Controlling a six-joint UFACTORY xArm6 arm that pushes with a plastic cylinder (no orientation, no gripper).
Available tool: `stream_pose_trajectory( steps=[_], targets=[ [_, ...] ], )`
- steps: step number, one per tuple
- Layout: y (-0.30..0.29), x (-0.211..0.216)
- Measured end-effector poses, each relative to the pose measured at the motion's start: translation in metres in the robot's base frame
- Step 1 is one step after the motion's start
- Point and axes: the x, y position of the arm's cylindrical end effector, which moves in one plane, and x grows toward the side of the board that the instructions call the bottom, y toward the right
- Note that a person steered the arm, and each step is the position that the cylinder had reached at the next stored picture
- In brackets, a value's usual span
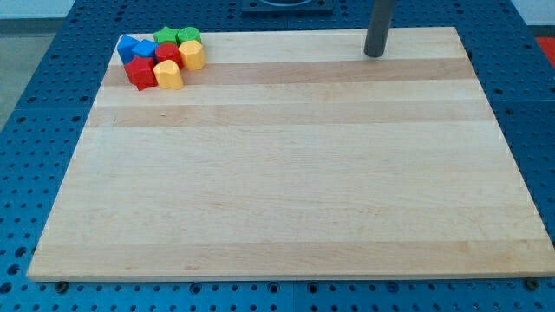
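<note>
My tip [374, 54] rests near the view's top edge of the wooden board [286, 173], right of centre, touching no block. All the blocks are packed in a cluster at the board's top left corner, far to the tip's left. There, a green star [166, 35] and a green block [188, 35] lie at the top. A blue block [129, 46] and another blue block [144, 50] sit at the left. Among them are a red block [168, 55], a red star-like block [140, 72], a yellow block [192, 55] and a yellow block [169, 74].
The board lies on a blue perforated table [35, 104] that surrounds it on all sides. The yellow block on the cluster's right side is the block nearest my tip.
</note>
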Motion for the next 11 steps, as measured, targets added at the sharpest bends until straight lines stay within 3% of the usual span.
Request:
stream_pose_trajectory(
  steps=[1,2,4,5,7,9,11],
  targets=[
    [-0.002,0.013],
    [-0.015,0.063],
    [-0.154,0.176],
    [-0.24,0.186],
    [-0.347,0.167],
    [-0.447,0.082],
    [-0.447,-0.01]
  ],
)
